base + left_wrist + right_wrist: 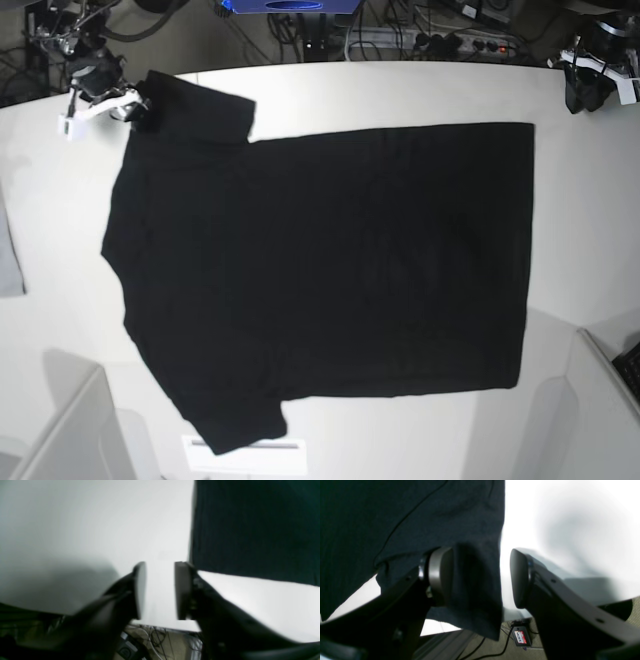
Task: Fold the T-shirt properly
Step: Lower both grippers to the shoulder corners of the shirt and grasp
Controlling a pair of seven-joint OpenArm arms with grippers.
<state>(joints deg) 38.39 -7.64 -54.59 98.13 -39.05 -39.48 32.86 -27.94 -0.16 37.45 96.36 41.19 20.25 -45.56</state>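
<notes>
We see a broad white counter (400,90) carrying everything, its far edge curved and its near corners running out of the base view. Spread flat over its middle lies the large black short-sleeved fabric T-shirt (330,270), plain side up, its hem toward the counter's right edge and its sleeves toward the left; one sleeve reaches the far left corner, the other the near edge. A small grey cloth (10,255) shows at the counter's left edge, apart from the shirt. Our right gripper (481,578) sits at that far left corner, its jaws standing wide with the sleeve's edge below them, both pads clear of the fabric. Our left gripper (160,590) is at the far right corner, just beside the shirt's hem corner; its jaws are parted to a moderate gap with only bare counter between them, holding nothing.
</notes>
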